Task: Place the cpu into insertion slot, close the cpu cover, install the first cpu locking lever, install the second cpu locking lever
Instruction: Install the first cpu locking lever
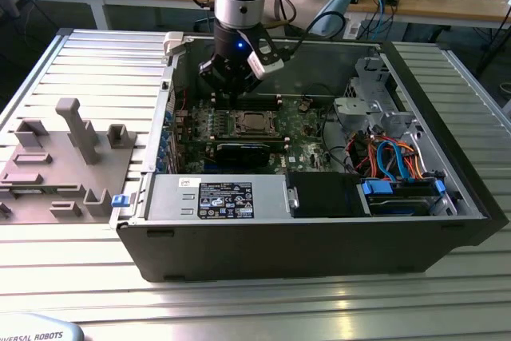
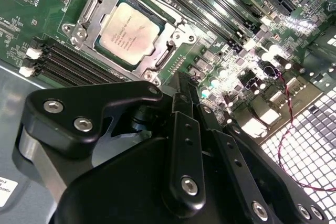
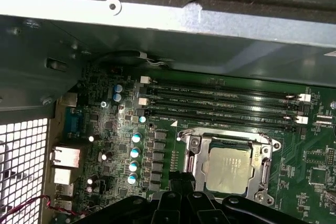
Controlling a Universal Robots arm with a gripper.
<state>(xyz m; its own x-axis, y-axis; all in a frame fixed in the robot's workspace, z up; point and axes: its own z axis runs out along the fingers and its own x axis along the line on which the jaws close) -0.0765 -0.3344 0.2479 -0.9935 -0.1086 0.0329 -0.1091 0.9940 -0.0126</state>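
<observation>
The cpu [image 2: 131, 30] lies flat in the insertion slot [image 2: 160, 59] on the green motherboard, its dull silver top showing. The silvery cpu cover [image 2: 89, 11] lies down around it, framing the chip. In the first wrist view the cpu [image 3: 228, 169] and the cpu cover [image 3: 195, 156] sit just beyond my fingertips. A thin metal lever [image 2: 157, 1] runs along one side of the frame. My gripper [image 1: 231, 85] hangs over the board, a little to the exterior view's left of the socket [image 1: 251, 123] and further back. The gripper [image 2: 184, 85] [image 3: 181, 179] is shut and holds nothing.
The motherboard sits inside an open dark computer case [image 1: 447, 221]. Long black memory slots [image 3: 220, 100] run beside the socket. A power supply [image 1: 215, 197] lies along the near side, with drive bays and coloured cables [image 1: 391, 161] at the exterior view's right. A grey fixture [image 1: 72, 157] stands outside the case.
</observation>
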